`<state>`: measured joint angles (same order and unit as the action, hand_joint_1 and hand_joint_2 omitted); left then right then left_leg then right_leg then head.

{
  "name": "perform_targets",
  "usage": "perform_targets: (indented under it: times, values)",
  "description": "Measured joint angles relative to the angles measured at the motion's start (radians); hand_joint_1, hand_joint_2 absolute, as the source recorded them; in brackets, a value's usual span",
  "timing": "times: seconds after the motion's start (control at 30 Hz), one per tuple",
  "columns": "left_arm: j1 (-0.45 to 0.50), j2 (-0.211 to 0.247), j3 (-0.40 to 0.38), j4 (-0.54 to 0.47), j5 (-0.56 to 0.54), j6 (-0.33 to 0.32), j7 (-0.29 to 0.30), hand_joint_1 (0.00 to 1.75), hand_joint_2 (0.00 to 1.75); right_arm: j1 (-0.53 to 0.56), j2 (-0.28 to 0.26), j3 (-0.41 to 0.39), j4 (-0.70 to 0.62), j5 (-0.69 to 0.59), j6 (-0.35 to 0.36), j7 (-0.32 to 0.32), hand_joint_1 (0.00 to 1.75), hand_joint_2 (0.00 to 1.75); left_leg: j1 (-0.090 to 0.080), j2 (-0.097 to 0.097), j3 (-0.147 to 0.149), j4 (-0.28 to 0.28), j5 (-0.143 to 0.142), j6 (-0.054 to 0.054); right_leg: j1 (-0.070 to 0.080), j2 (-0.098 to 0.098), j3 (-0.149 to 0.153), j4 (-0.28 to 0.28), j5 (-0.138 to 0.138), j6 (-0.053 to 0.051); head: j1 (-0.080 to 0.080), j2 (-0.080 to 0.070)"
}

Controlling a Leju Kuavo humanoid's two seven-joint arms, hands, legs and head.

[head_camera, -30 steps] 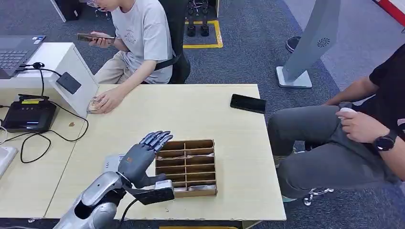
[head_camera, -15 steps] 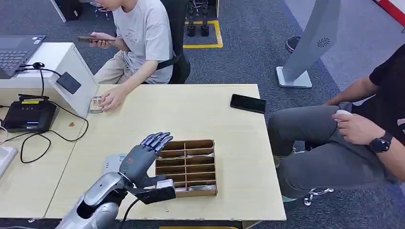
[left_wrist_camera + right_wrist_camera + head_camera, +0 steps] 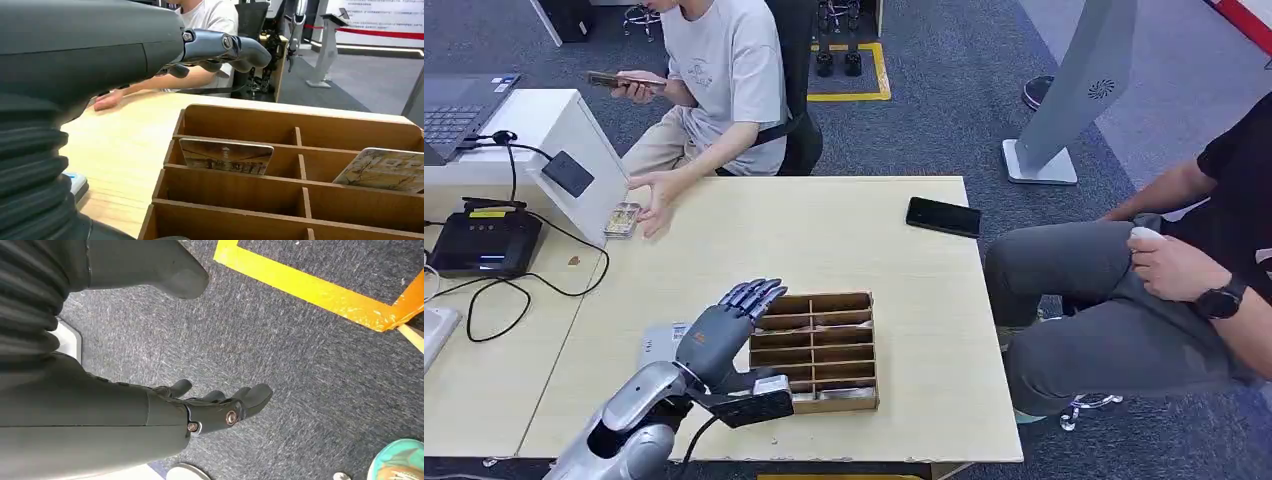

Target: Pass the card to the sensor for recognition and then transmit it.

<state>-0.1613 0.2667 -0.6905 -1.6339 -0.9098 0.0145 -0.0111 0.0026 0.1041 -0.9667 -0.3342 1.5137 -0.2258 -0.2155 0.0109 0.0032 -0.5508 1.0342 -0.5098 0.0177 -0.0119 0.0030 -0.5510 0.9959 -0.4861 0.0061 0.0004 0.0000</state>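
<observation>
A wooden card box with several compartments sits near the table's front edge. Cards stand in its slots; the left wrist view shows one patterned card upright and another card leaning farther along. My left hand hovers at the box's left side, fingers stretched out over the rear slots, thumb low by the front corner, holding nothing. The sensor is a black pad on a slanted white stand at the table's far left. My right hand hangs over the carpet, fingers apart and empty.
A seated person's hand hovers beside a small stack of cards below the sensor. A black phone lies at the far right of the table. A black device with cables sits at the left. Another person sits to the right.
The seated person's hand has lifted off the card stack by the sensor, leaving it uncovered. My left hand has barely shifted beside the box.
</observation>
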Motion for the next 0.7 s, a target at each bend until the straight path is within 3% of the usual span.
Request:
perform_targets:
  times: [0.37, 0.4, 0.43, 0.7]
  values:
    - [0.0, 0.0, 0.0, 0.005, 0.002, 0.0, 0.0, 0.0, 1.75, 0.0, 0.0, 0.0, 0.0, 0.0, 0.0, 0.001, 0.0, 1.75, 0.0, 0.0, 0.0, 0.0, 0.0, 0.0, 0.0, 0.0, 0.0, 0.0, 0.0, 0.0, 0.0, 0.0]
    - [0.0, 0.0, 0.001, 0.005, 0.007, 0.0, 0.0, 0.23, 1.75, 0.0, 0.0, 0.0, 0.001, 0.0, -0.001, 0.001, 0.0, 1.75, 0.0, 0.0, 0.0, 0.0, 0.0, 0.0, 0.0, 0.0, 0.0, 0.0, 0.0, 0.0, 0.0, 0.0]
    - [0.0, 0.0, 0.002, 0.005, 0.014, 0.0, 0.0, 1.75, 1.75, 0.0, 0.0, 0.0, 0.001, 0.0, -0.002, 0.001, 0.0, 1.75, 0.0, 0.0, 0.0, 0.0, 0.0, 0.0, 0.0, 0.0, 0.0, 0.0, 0.0, 0.0, 0.0, 0.0]
    - [0.0, -0.005, 0.006, 0.005, 0.049, -0.005, -0.011, 1.75, 1.75, -0.001, 0.0, 0.001, 0.002, 0.0, -0.005, 0.001, 0.0, 1.75, 0.0, 0.0, 0.0, 0.0, 0.0, 0.0, 0.0, 0.0, 0.0, 0.0, 0.0, 0.0, 0.0, 0.0]
